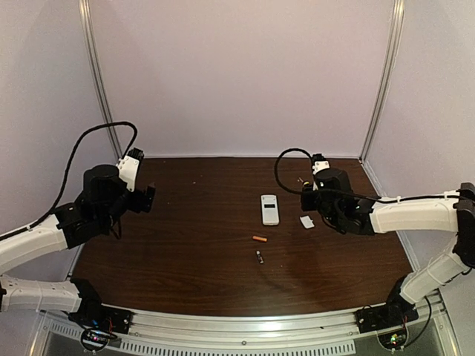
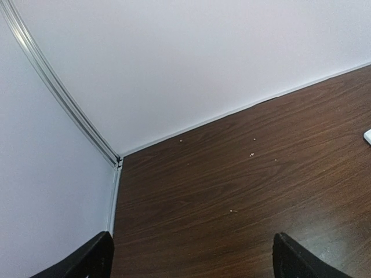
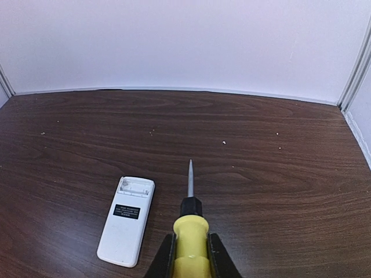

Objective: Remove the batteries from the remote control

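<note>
Right gripper (image 3: 190,255): clenched on the handle of a yellow plastic-handled, black-collared, thin steel-shafted screwdriver (image 3: 191,229). The shaft is pointed straight ahead of the fingers, over the dark brown wood-grain table (image 3: 278,191).

Close under this gripper, on the side toward the arm bases, a small white plastic cover piece (image 1: 306,221) is seen lying flat in the overhead view.

Just left of the shaft and apart from it, the flat white rectangular plastic remote control (image 3: 126,223) is laid back-up, a black label showing. Its battery compartment (image 3: 135,186), at the end farther from the gripper, is uncovered and looks empty.

Farther left of the gripper, on the base side of the remote control, a short orange-copper battery (image 1: 259,239) and a short black battery (image 1: 260,256) are lying loose, near each other but not touching.

Left gripper (image 2: 191,263): spread wide, nothing between the fingers, well apart from everything; only table and white wall (image 2: 191,63) are ahead of it.

Progress, as judged: unloading looks complete, both cells being out. At most, the screwdriver is left to be put down.
</note>
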Motion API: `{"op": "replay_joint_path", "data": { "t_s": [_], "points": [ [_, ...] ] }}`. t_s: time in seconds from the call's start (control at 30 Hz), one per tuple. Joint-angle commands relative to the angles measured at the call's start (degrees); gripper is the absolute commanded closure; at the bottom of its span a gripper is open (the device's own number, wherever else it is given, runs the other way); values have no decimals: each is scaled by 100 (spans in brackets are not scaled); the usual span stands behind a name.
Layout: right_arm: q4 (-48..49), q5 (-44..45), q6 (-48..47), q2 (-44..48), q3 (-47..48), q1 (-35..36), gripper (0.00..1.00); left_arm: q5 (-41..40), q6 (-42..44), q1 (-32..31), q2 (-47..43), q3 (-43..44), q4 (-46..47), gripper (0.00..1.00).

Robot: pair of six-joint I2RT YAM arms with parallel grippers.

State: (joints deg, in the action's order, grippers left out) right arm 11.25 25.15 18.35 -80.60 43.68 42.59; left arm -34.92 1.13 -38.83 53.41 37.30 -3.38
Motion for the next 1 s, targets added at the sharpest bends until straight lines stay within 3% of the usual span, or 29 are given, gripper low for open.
{"op": "replay_joint_path", "data": {
  "t_s": [0.0,0.47,0.97],
  "points": [
    [250,213,-99,-202,220,-61,100,70,549,24,-124,-67,294,3],
    [-2,-211,231,-1301,800,-278,100,-2,845,24,-150,-135,522,3],
    [225,-1846,1333,-2490,1324,-1003,100,-11,898,24,-247,-153,487,3]
  ]
}}
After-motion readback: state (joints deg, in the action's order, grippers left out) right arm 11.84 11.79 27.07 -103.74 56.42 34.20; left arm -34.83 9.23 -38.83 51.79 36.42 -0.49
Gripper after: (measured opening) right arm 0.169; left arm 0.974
